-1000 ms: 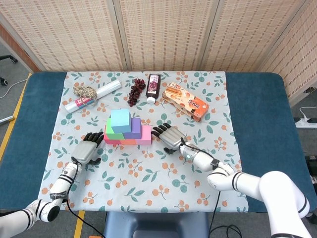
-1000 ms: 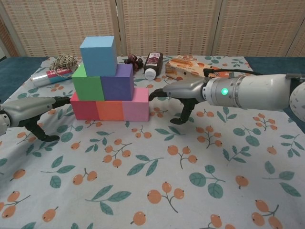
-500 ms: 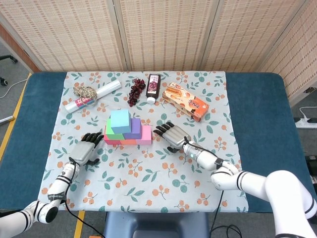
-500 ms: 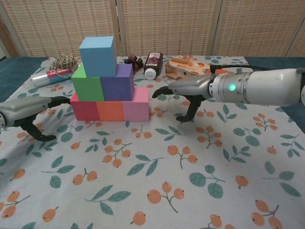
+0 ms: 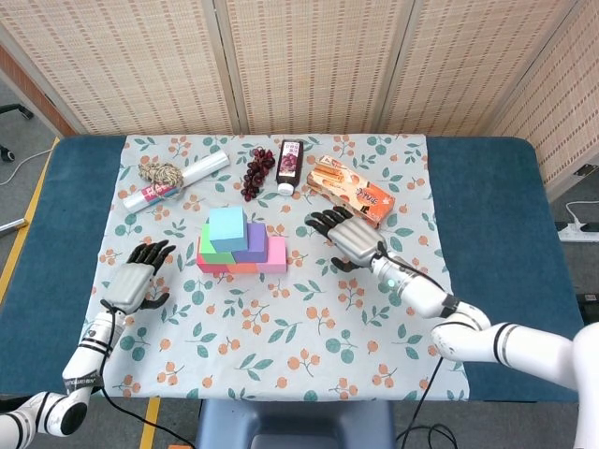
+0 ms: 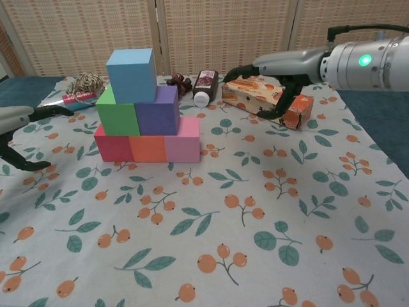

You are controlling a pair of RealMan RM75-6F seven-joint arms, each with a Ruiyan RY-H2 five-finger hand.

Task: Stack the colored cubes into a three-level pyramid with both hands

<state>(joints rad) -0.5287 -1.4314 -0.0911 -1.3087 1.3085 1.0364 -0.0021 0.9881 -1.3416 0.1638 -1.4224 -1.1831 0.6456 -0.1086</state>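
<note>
Counting 6 cubes [image 6: 145, 115]: 3 bottom, 2 mid, 1 top.

The cubes stand stacked as a three-level pyramid a little left of the worktop's middle. The bottom row holds a red cube [image 6: 113, 148], an orange cube [image 6: 147, 149] and a pink cube [image 6: 182, 144], touching side by side. On them sit a green cube [image 6: 117, 115] and a purple cube [image 6: 157, 110], also touching. A light blue cube [image 6: 131, 74] tops the stack, upright, centred over their seam.
</note>
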